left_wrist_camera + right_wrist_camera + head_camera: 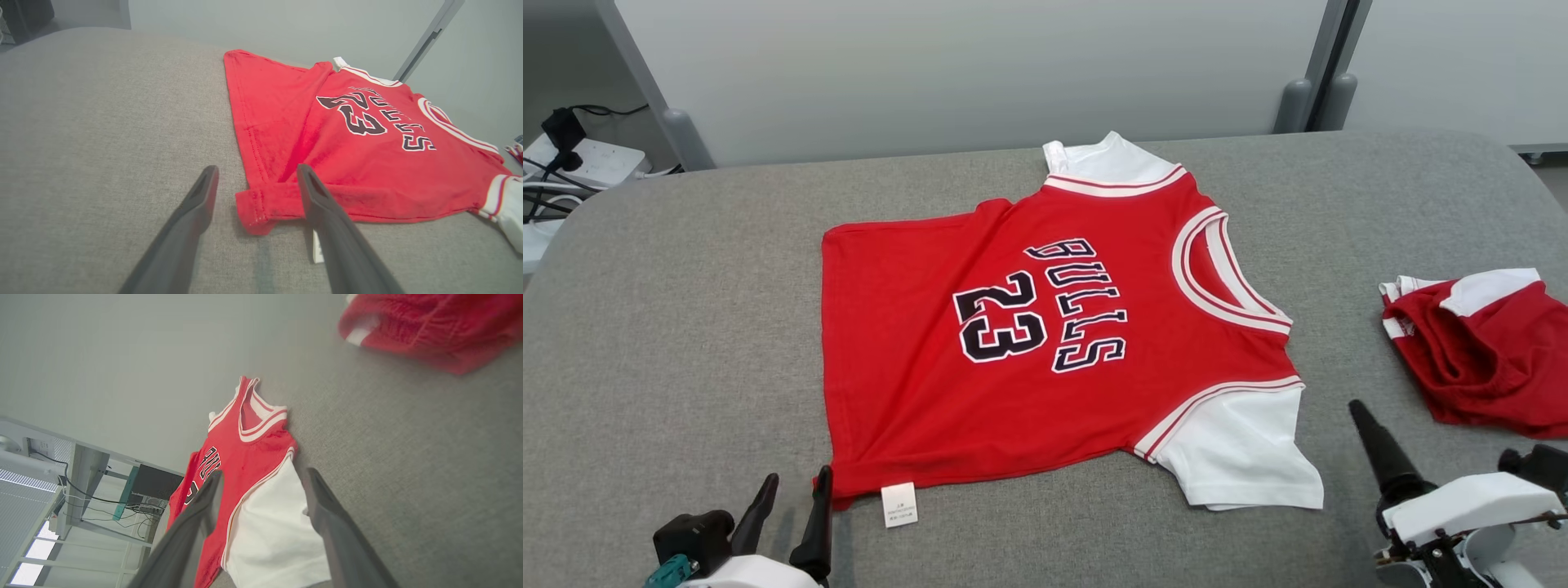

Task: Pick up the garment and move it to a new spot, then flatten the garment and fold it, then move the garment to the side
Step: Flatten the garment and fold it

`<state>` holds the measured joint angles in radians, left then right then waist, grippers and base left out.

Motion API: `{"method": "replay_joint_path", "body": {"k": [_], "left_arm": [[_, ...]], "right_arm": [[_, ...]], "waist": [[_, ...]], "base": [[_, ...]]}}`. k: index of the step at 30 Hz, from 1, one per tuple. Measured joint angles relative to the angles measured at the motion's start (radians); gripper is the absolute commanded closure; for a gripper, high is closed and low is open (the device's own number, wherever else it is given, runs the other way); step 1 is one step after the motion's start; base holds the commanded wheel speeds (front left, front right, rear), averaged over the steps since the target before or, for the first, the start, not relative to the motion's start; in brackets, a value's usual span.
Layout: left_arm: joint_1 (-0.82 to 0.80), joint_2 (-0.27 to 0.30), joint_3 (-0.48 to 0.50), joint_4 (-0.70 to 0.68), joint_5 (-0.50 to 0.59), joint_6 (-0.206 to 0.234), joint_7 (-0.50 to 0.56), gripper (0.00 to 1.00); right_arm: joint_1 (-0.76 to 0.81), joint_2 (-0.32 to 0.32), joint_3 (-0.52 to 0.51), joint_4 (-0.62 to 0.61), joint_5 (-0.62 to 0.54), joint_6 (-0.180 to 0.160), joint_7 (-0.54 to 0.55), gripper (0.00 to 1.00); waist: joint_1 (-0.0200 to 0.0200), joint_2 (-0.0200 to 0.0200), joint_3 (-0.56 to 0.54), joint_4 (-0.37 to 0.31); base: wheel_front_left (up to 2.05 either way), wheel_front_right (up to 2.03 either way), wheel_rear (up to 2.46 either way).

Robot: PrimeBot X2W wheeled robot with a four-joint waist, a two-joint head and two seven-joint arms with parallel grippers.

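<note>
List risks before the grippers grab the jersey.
1. The hem corner by the left gripper is doubled over; a pinch there may catch only one layer or the tag.
2. The right gripper hangs beside the white sleeve; a pull could drag the jersey into the second red garment.

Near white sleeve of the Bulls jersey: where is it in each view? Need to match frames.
Head view: white sleeve lower right of centre, at the jersey edge nearest the robot.
Left wrist view: sleeve at the far right edge, lower half, cut off by the frame.
Right wrist view: sleeve at bottom centre.
Shared landmark: the white-and-red neckline.
</note>
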<state>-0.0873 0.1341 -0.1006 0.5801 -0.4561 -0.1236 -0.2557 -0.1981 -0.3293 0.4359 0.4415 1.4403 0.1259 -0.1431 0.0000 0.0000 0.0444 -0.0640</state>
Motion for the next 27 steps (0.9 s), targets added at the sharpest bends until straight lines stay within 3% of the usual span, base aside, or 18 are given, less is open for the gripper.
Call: {"method": "replay_joint_path", "body": {"k": [7, 11, 18, 27], "left_arm": [[0.024, -0.052, 0.107, -0.038, 0.119, 0.000, 0.000, 0.00], [0.033, -0.066, 0.151, -0.072, 0.179, 0.000, 0.000, 0.00], [0.041, -0.090, 0.192, -0.122, 0.242, 0.006, 0.000, 0.00], [0.088, -0.091, 0.206, -0.166, 0.282, 0.041, 0.000, 0.00]], "right_arm": [[-0.034, 0.003, -0.033, 0.077, -0.160, 0.000, -0.096, 0.00], [-0.053, 0.025, -0.130, 0.091, -0.339, 0.000, -0.105, 0.00], [-0.043, 0.107, -0.274, 0.012, -0.670, 0.000, -0.105, 0.00], [0.024, 0.152, -0.333, -0.059, -0.884, 0.000, -0.105, 0.00]], "waist": [[0.0000, 0.0000, -0.024, 0.000], [0.0000, 0.0000, -0.035, 0.001], [0.0000, 0.0000, -0.050, 0.005], [0.0000, 0.0000, -0.075, 0.005]], "base": [[0.00, 0.00, 0.00], [0.00, 0.00, 0.00], [0.00, 0.00, 0.00], [0.00, 0.00, 0.00]]}}
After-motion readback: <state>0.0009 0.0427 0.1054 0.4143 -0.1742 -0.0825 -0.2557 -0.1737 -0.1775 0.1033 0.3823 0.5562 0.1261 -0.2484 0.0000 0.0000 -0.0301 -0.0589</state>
